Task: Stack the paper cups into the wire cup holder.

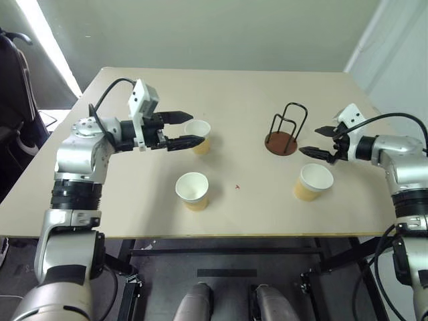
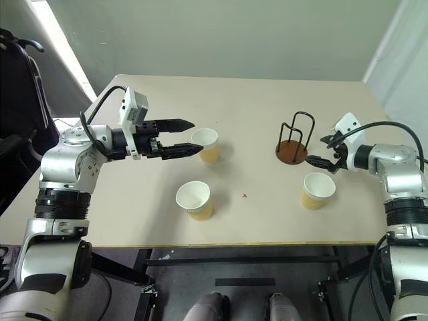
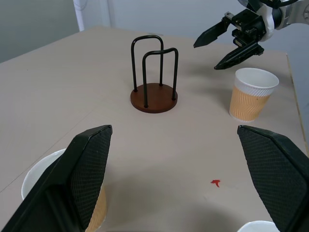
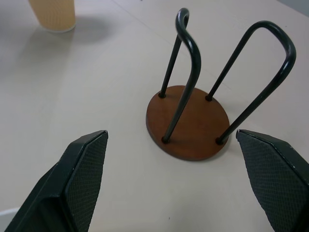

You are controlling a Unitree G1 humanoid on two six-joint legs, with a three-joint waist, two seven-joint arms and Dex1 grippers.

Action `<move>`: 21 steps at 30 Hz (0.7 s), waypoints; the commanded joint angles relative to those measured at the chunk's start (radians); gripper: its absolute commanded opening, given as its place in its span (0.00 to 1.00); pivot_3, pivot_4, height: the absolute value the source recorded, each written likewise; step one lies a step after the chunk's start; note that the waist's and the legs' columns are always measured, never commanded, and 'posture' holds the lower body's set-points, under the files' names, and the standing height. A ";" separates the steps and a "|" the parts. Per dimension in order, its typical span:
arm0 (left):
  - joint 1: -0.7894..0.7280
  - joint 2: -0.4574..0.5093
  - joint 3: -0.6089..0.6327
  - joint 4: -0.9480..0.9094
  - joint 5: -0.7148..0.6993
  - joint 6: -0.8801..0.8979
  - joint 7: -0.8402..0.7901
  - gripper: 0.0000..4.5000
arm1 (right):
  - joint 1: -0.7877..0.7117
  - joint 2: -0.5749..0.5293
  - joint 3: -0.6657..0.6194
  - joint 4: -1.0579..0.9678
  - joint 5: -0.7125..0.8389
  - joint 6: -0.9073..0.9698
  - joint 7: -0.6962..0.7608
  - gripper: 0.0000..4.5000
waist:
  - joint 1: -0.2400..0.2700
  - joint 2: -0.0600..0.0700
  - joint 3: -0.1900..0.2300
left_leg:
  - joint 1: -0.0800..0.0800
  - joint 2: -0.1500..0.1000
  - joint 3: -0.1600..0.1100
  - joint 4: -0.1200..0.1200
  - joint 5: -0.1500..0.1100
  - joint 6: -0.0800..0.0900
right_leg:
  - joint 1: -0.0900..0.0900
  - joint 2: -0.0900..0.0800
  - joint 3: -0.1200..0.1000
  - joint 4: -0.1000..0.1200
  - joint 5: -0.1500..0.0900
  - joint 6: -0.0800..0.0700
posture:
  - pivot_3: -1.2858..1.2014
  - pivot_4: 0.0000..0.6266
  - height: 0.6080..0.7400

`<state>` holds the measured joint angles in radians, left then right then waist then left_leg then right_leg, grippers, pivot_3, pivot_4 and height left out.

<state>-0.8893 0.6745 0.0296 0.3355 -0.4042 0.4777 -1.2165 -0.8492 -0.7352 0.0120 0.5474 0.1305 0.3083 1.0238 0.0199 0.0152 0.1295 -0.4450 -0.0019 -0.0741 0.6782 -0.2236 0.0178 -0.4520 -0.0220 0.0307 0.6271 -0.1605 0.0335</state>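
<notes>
Three tan paper cups stand upright on the table: one at the far left (image 1: 198, 136), one nearer the front (image 1: 192, 190) and one on the right (image 1: 313, 182). The wire cup holder (image 1: 284, 130), a brown disc with black loops, stands empty between them. My left gripper (image 1: 196, 128) is open and level, just left of the far-left cup, its near finger (image 3: 82, 179) overlapping that cup (image 3: 29, 186). My right gripper (image 1: 311, 142) is open, hovering between the holder and the right cup (image 3: 251, 94). From the right wrist, the holder (image 4: 188, 125) lies straight ahead.
The beige table (image 1: 134, 214) ends close in front of the near cup. A small red speck (image 1: 237, 187) marks its middle. A dark chair (image 1: 13, 100) stands off the left side, and a wall runs behind the far edge.
</notes>
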 commanded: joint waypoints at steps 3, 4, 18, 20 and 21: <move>-0.032 0.003 0.013 -0.009 -0.001 -0.022 -0.002 0.99 | -0.078 0.030 0.003 0.082 -0.034 -0.070 -0.037 0.96 | 0.000 0.000 0.000 | 0.000 0.000 0.000 0.000 0.000 0.000 | 0.000 0.000 0.000 0.000 0.000 0.000 | 0.52 0.24 1.00; -0.031 0.003 0.013 -0.010 -0.001 -0.022 -0.002 0.99 | -0.088 0.037 0.004 0.098 -0.039 -0.079 -0.042 0.96 | 0.000 0.000 0.000 | 0.000 0.000 0.000 0.000 0.000 0.000 | 0.000 0.000 0.000 0.000 0.000 0.000 | 0.52 0.24 1.00; -0.023 0.008 0.016 -0.013 0.000 -0.024 0.002 0.99 | -0.258 0.169 0.027 0.350 -0.125 -0.187 -0.145 0.96 | 0.001 0.000 0.000 | -0.001 0.000 -0.001 -0.001 0.000 0.000 | -0.001 0.000 -0.001 0.000 0.000 -0.001 | 0.52 0.24 1.00; -0.022 0.009 0.016 -0.014 0.000 -0.024 0.004 0.99 | -0.266 0.174 0.028 0.367 -0.130 -0.196 -0.151 0.96 | 0.003 0.000 0.000 | -0.001 0.000 -0.001 -0.001 0.000 0.000 | -0.001 0.000 -0.001 0.000 0.000 -0.001 | 0.52 0.24 1.00; -0.021 0.009 0.016 -0.015 0.000 -0.023 0.004 1.00 | -0.269 0.176 0.028 0.374 -0.133 -0.199 -0.155 0.92 | 0.003 0.000 0.000 | -0.002 0.000 -0.001 -0.001 0.000 0.000 | -0.002 0.000 -0.001 0.000 0.000 -0.001 | 0.52 0.24 1.00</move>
<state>-0.8937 0.6745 0.0291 0.3365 -0.4037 0.4663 -1.2151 -1.0831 -0.5512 0.0465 0.9235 0.0040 0.1327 0.8846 0.0228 0.0152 0.1295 -0.4469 -0.0020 -0.0748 0.6772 -0.2238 0.0176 -0.4541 -0.0221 0.0299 0.6271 -0.1608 0.0329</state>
